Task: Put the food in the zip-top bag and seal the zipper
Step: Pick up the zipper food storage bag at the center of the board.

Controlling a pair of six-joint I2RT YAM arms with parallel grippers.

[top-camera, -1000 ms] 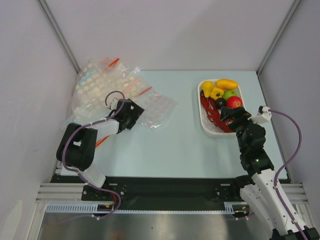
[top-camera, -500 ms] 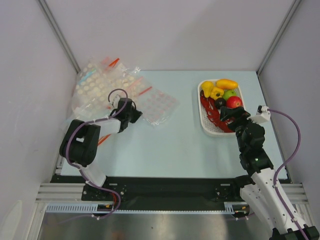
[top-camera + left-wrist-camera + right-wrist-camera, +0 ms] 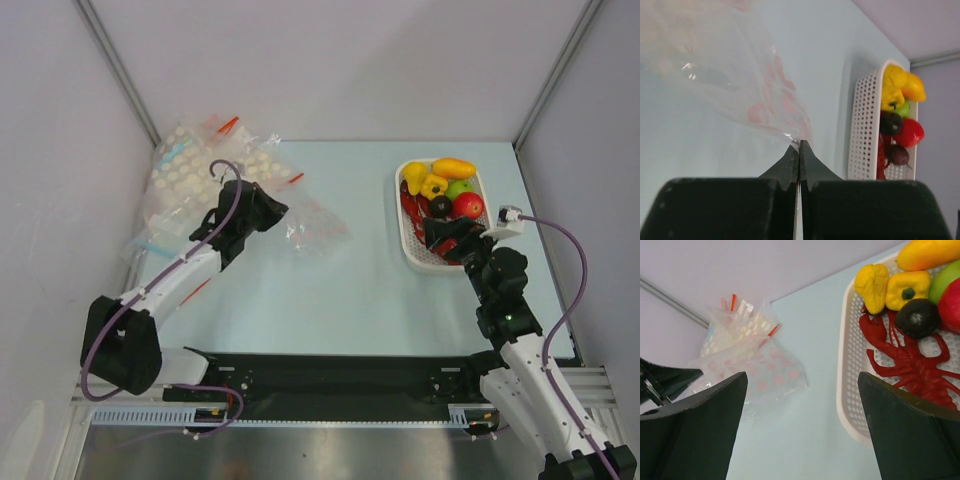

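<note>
The food lies in a white perforated basket [image 3: 408, 240]: yellow peppers [image 3: 907, 289], a mango [image 3: 453, 167], a green apple [image 3: 460, 188], a red apple [image 3: 469, 205], a dark round fruit [image 3: 916, 316] and a red lobster [image 3: 905, 365]. My right gripper [image 3: 440, 234] [image 3: 802, 376] hangs open over the basket's near end, with nothing between its fingers. My left gripper [image 3: 272, 212] [image 3: 799, 143] is shut on the corner of a clear bag printed with pink dots [image 3: 318, 218] [image 3: 765, 100], lifting that edge. A thin red strip [image 3: 201, 288] shows beside the left forearm; I cannot make out a plain zip-top bag around it.
A heap of several clear dotted bags [image 3: 190, 170] fills the far left corner, some with red or blue strips. The basket [image 3: 862, 135] stands at the right. Grey walls close in both sides and the back.
My left gripper shut on the pink-dotted bag's edge, and the arm stretched forward and up with it. My right gripper shifted left over the basket's near end.
</note>
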